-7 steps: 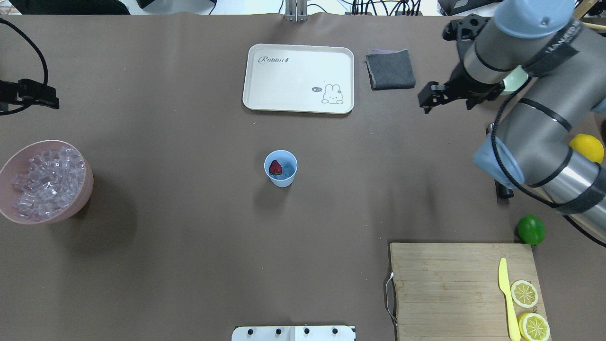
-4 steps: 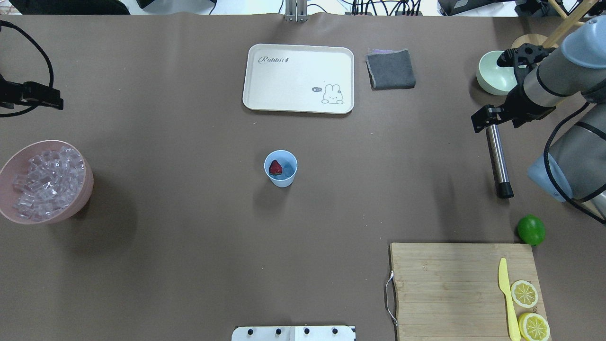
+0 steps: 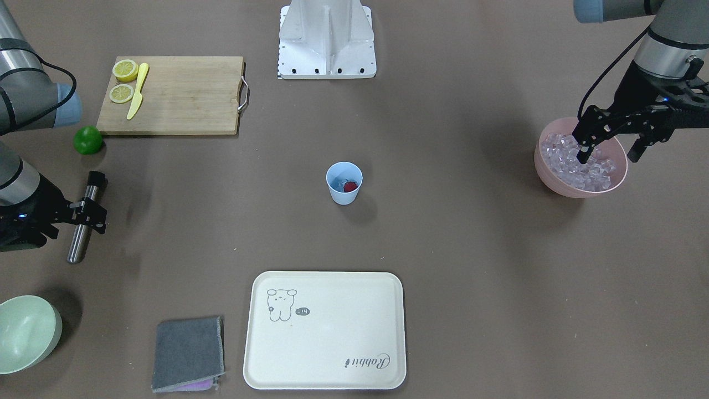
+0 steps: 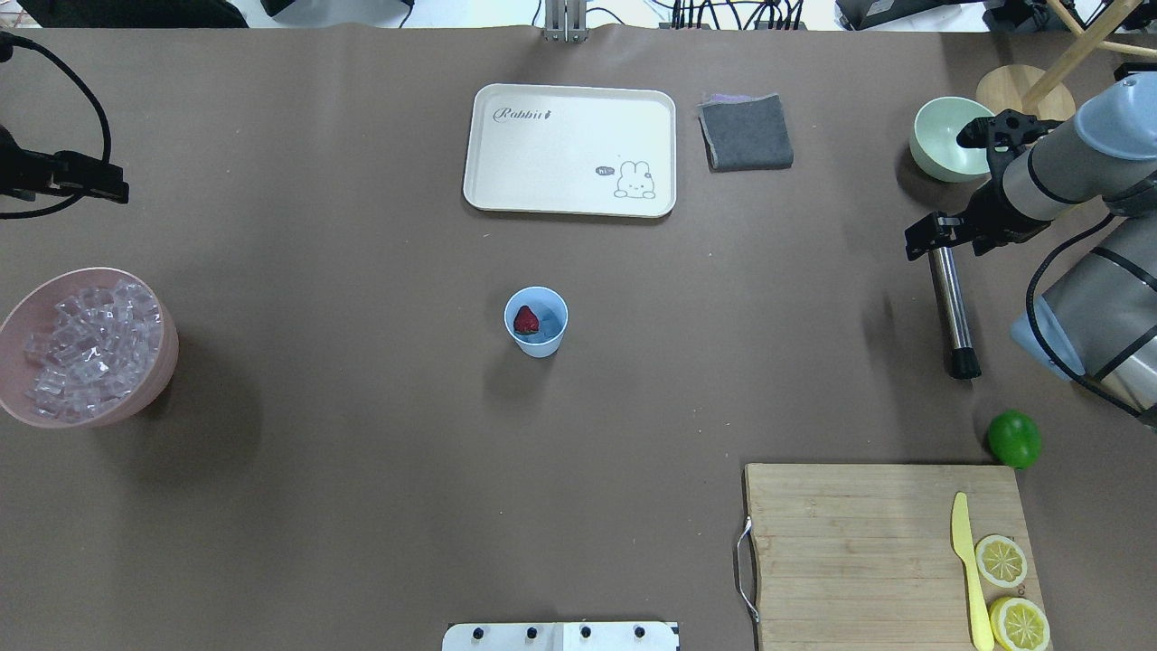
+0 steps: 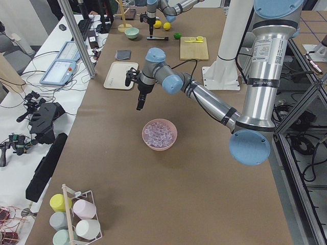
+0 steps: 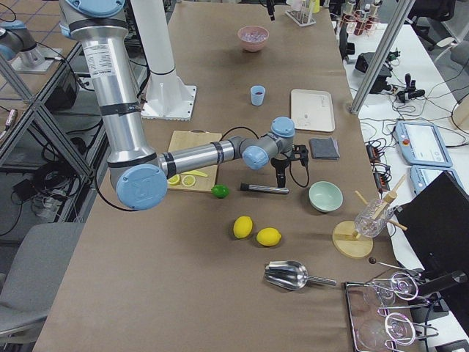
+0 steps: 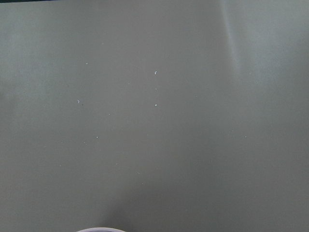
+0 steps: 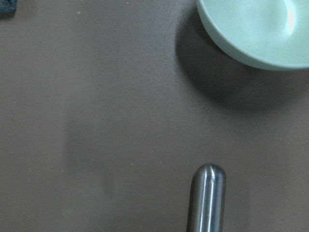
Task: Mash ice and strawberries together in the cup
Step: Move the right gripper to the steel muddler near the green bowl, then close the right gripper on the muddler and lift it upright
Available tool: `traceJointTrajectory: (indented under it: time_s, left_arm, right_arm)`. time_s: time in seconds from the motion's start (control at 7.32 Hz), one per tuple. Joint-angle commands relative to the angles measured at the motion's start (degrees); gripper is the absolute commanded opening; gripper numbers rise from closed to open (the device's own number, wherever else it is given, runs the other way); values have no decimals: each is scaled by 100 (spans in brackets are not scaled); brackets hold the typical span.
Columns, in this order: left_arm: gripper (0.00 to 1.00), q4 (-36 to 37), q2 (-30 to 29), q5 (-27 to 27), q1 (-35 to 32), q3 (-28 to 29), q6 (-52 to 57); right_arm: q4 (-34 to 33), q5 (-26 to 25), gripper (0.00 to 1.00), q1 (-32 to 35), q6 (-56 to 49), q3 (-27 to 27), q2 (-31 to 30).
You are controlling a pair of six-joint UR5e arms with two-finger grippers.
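The light-blue cup (image 4: 536, 324) stands at the table's middle with a red strawberry (image 4: 526, 319) inside. Ice (image 4: 90, 348) fills a pink bowl (image 4: 18, 407) at the left edge. My left gripper (image 3: 607, 151) hangs open above that bowl's far side, nothing between its fingers. A steel rod with a black tip (image 4: 951, 307) lies on the table at the right. My right gripper (image 4: 931, 240) hovers open low over the rod's far end, a finger on either side. The right wrist view shows the rod's rounded end (image 8: 206, 198).
A cream tray (image 4: 569, 149) and a folded grey cloth (image 4: 745, 132) lie at the back. A pale green bowl (image 4: 940, 140) sits just beyond my right gripper. A lime (image 4: 1013, 438) and a cutting board (image 4: 859, 551) with knife and lemon slices lie front right.
My right arm swung from over the table's back right out to the right, and its gripper came down over the rod's far end. My left gripper drifted slightly right.
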Motion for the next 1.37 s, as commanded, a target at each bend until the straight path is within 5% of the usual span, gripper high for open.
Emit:
traceJointTrajectory:
  time_s: [0.0, 0.82, 0.96, 1.09, 1.23]
  left_arm:
    - [98, -31, -40, 2, 3, 17, 3]
    - [98, -31, -84, 10, -6, -1, 3]
    - [98, -31, -93, 10, -6, -1, 3]
    - [98, -31, -119, 10, -6, 25, 3]
    - [98, -31, -128, 10, -6, 26, 3]
  right_arm:
    - [35, -35, 100, 0, 17, -466, 262]
    - [35, -17, 93, -35, 26, -670, 290]
    - [35, -26, 30, -61, 9, -688, 290]
    - [44, -26, 0, -70, -61, -688, 307]
    - [44, 17, 0, -79, -53, -662, 316]
